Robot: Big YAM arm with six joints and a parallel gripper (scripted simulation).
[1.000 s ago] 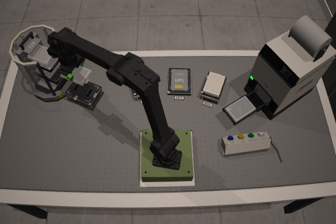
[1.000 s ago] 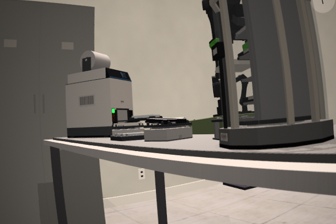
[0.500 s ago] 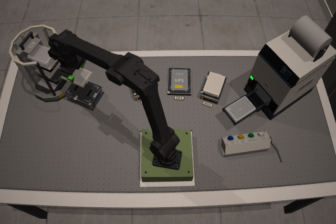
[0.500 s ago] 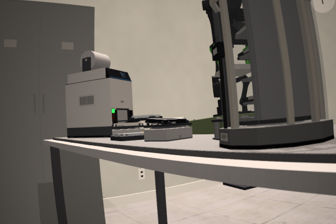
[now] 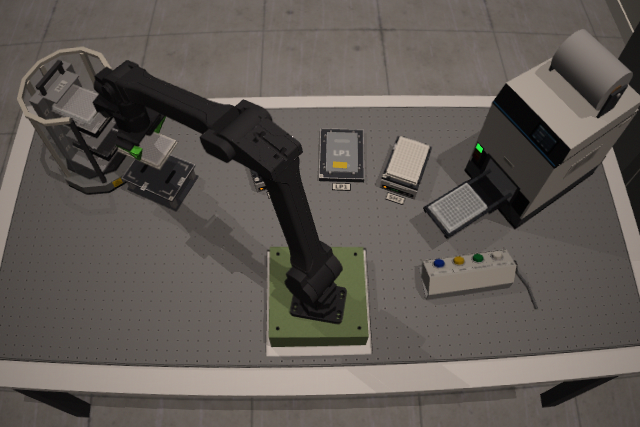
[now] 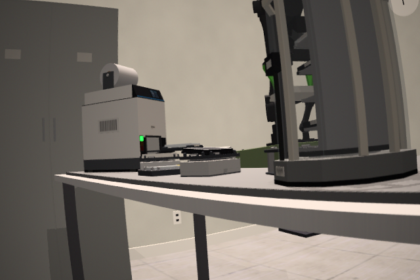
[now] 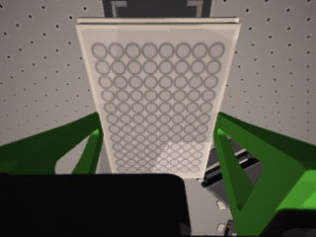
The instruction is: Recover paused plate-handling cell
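Observation:
My gripper [image 5: 147, 140] is beside the plate hotel H1 [image 5: 59, 115], shut across the long sides of a white well plate [image 5: 157, 149]. The plate hangs level in the air above the recovery nest N6 [image 5: 160, 180]. In the wrist view the green fingers press on both long edges of the plate [image 7: 158, 99], and the nest [image 7: 158, 7] shows beyond its far end. Another plate [image 5: 77, 102] lies on an upper H1 shelf. In the exterior view the fingers [image 6: 290, 79] sit behind H1's guard bars.
Lid park LP1 [image 5: 341, 153] is mid-table. SH2 [image 5: 407, 161] carries a white plate. SEAL [image 5: 558, 122] has a plate on its extended tray [image 5: 457, 205]. PANEL [image 5: 467, 272] is front right. SH1 [image 5: 258, 182] is mostly hidden behind my arm.

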